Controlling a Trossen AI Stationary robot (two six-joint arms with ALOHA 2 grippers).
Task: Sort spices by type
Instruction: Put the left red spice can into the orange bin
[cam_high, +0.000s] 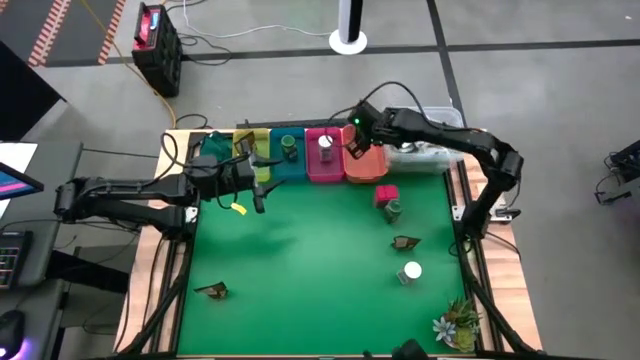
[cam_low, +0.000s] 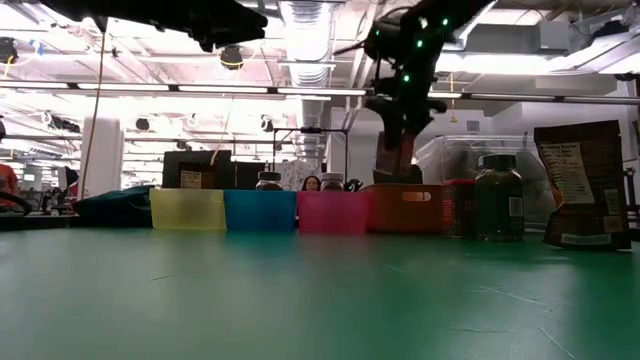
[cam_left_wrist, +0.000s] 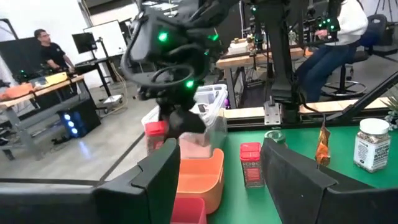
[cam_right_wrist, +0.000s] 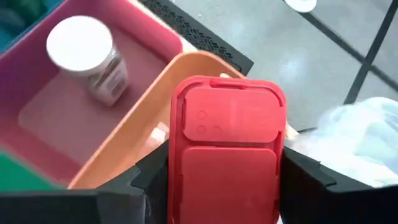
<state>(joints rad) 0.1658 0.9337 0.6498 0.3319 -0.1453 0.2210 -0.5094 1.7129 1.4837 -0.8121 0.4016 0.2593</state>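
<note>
**Red spice block held over the orange bin**

The red spice block (cam_right_wrist: 227, 149) sits clamped between the right gripper (cam_high: 356, 141) fingers, above the orange bin (cam_high: 366, 167). The right arm reaches across the table's far edge. The left gripper (cam_high: 262, 183) hovers near the yellow bin (cam_high: 262, 160), fingers apart, empty. The right wrist view reveals a white-capped jar (cam_right_wrist: 84, 56) inside the pink bin (cam_right_wrist: 143, 37).

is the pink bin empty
No, the right wrist view shows a white-capped jar standing inside the pink bin, beside the orange bin.
</note>
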